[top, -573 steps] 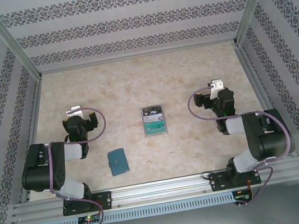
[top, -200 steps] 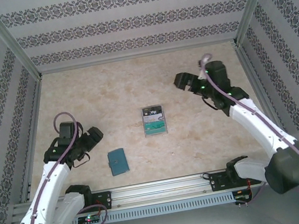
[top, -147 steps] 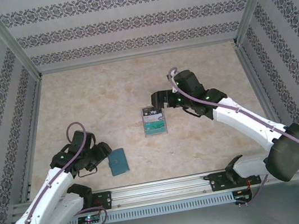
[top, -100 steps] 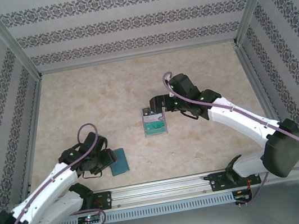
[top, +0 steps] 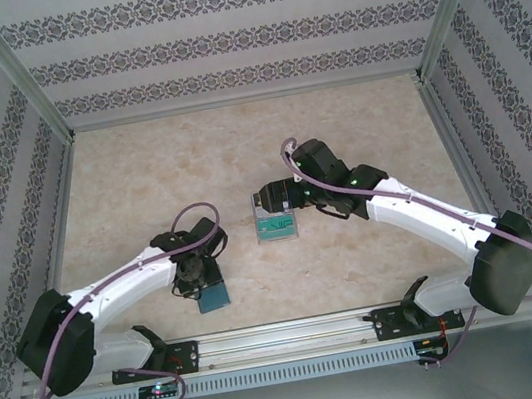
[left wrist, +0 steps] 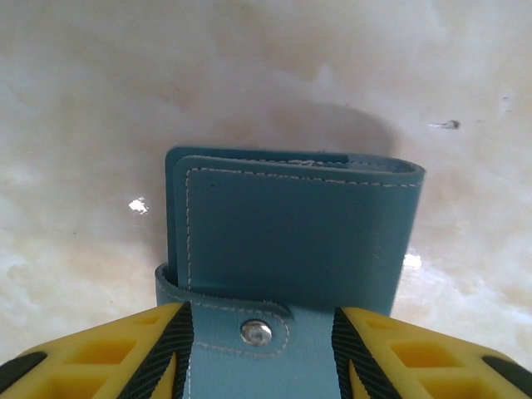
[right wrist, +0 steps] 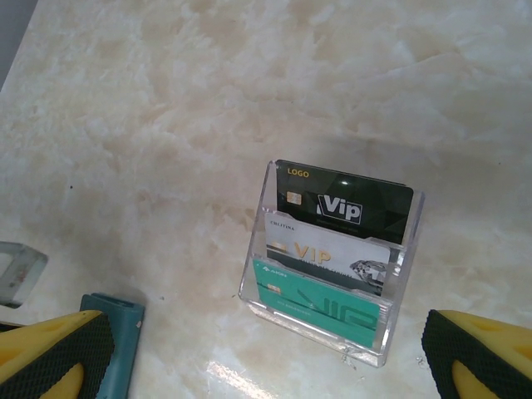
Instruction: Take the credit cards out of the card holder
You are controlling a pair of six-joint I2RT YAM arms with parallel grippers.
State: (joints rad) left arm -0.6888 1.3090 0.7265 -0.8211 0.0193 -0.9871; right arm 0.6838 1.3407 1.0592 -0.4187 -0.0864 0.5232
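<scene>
Where the left gripper [left wrist: 259, 353] sits at the bottom of its wrist view, its pads [left wrist: 174, 349] are closing above the small teal-blue folded leather card holder [left wrist: 291, 241], which lies flat on the marbled beige tabletop [left wrist: 100, 100]. Mid-frame overhead, the right gripper [top: 271, 199] gapes wide and empty above black, grey and teal credit cards [right wrist: 337, 249] in a clear stand [right wrist: 328, 335].

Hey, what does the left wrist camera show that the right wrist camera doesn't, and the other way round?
Left wrist: the closed teal wallet up close, its snap tab, and the pads of the left gripper over it. Right wrist: a clear stand holding black, grey and teal cards, with the right gripper open. Both: the marble table, and likely the wallet, a teal corner at the right view's lower left.
</scene>
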